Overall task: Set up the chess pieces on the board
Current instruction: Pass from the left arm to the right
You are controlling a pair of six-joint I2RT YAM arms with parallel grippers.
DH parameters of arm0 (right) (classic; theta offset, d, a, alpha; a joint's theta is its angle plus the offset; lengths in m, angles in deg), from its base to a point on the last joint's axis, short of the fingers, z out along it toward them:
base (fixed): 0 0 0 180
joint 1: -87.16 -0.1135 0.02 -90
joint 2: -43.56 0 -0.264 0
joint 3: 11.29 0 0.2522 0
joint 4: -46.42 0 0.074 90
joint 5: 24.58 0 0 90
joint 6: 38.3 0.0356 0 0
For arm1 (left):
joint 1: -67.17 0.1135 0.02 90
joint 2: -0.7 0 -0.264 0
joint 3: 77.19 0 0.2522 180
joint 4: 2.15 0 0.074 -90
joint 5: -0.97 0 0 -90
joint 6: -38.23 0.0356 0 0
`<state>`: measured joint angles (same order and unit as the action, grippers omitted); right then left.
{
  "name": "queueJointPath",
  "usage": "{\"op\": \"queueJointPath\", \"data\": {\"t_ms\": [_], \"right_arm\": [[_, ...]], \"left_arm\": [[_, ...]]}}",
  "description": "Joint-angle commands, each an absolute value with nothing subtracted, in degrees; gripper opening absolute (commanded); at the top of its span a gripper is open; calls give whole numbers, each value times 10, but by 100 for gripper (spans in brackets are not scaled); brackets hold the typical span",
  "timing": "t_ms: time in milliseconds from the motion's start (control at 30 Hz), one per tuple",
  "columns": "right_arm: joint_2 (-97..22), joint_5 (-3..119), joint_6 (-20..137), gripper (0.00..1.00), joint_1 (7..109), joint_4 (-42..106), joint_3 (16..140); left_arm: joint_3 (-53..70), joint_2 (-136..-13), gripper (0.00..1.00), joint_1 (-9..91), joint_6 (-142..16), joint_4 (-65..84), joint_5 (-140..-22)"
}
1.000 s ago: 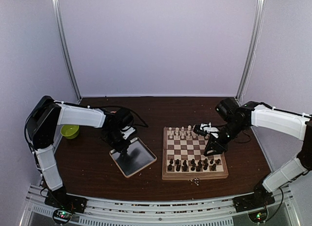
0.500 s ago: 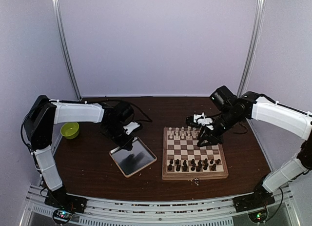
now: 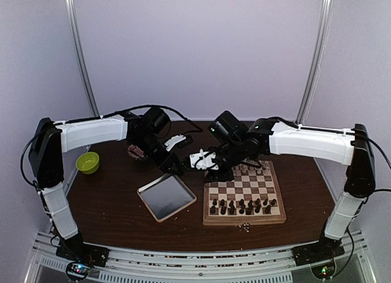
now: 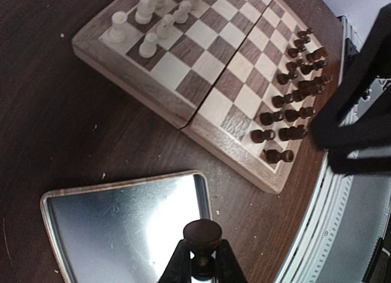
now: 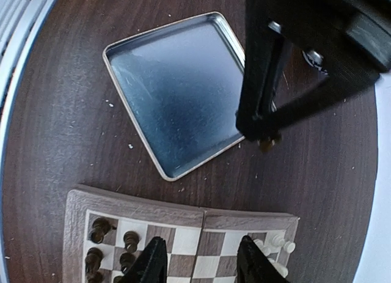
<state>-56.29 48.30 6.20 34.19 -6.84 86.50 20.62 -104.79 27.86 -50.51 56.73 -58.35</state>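
My left gripper (image 3: 174, 167) is shut on a dark chess piece (image 4: 202, 235) and holds it above the table, by the right rim of the silver tray (image 4: 122, 225). It also shows in the right wrist view (image 5: 264, 135), with the piece (image 5: 267, 144) at its tip. My right gripper (image 3: 208, 167) is open and empty, its fingers (image 5: 153, 263) over the left edge of the board (image 3: 244, 220). Dark pieces (image 3: 244, 205) stand in the near rows. Cream pieces (image 4: 146, 20) stand in the far rows, partly hidden by the right arm in the top view.
The tray (image 3: 167, 197) lies left of the board and holds nothing. A green bowl (image 3: 87, 162) sits at the far left. Small bits (image 3: 244, 227) lie in front of the board. The two grippers are close together.
The left gripper has risen off the tray and moved right. The right arm has swung left from over the board's right half to its left edge, close to the left gripper.
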Motion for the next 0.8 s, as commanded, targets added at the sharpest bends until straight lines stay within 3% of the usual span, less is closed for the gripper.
{"op": "queueJointPath", "data": {"t_ms": [0,767], "right_arm": [[-607,571,21,41,320,-8,901],[-672,593,-12,42,282,13,935]], "left_arm": [[232,-1064,11,282,-481,585,-509],[231,-1085,11,283,-464,597,-453]]}}
